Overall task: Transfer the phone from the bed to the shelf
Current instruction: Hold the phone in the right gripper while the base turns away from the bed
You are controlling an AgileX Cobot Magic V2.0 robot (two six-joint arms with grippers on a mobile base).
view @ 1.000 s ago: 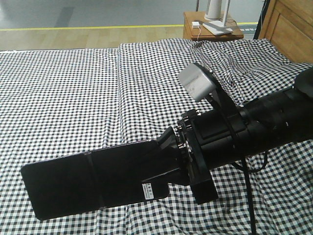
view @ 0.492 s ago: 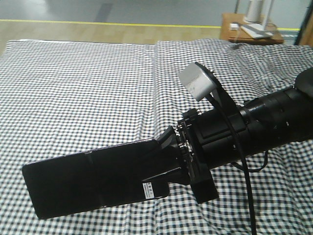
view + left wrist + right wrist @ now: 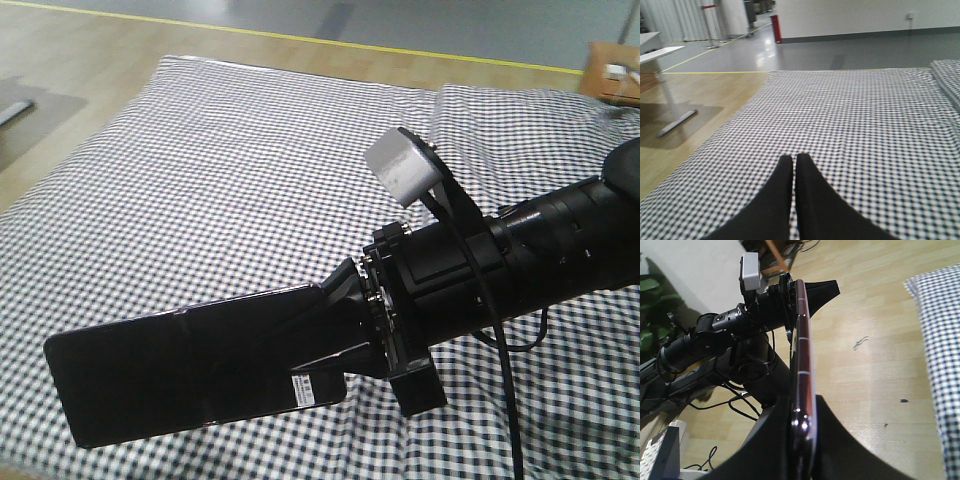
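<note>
The phone [image 3: 190,375], a glossy black slab with a mid crease and a white sticker [image 3: 310,388], is held on edge in front of the bed [image 3: 250,180] and its black-and-white check sheet. My right gripper [image 3: 340,330] is shut on the phone's sticker end. In the right wrist view the phone's pinkish edge [image 3: 802,370] runs up from between the right gripper [image 3: 804,405] fingers. My left gripper [image 3: 794,159] is shut with nothing in it, short of the bed [image 3: 865,115]. The shelf is out of view.
Wooden floor [image 3: 70,70] lies past the bed's left and far edges. A brown bedside table [image 3: 612,70] shows at the top right corner. A white table's leg [image 3: 677,122] stands on the floor to the left. The right arm [image 3: 720,330] reaches in to the phone.
The front view has swung left: the bed and bedside table slid right in frame and floor appeared at the left. The phone stays gripped in the same pose.
</note>
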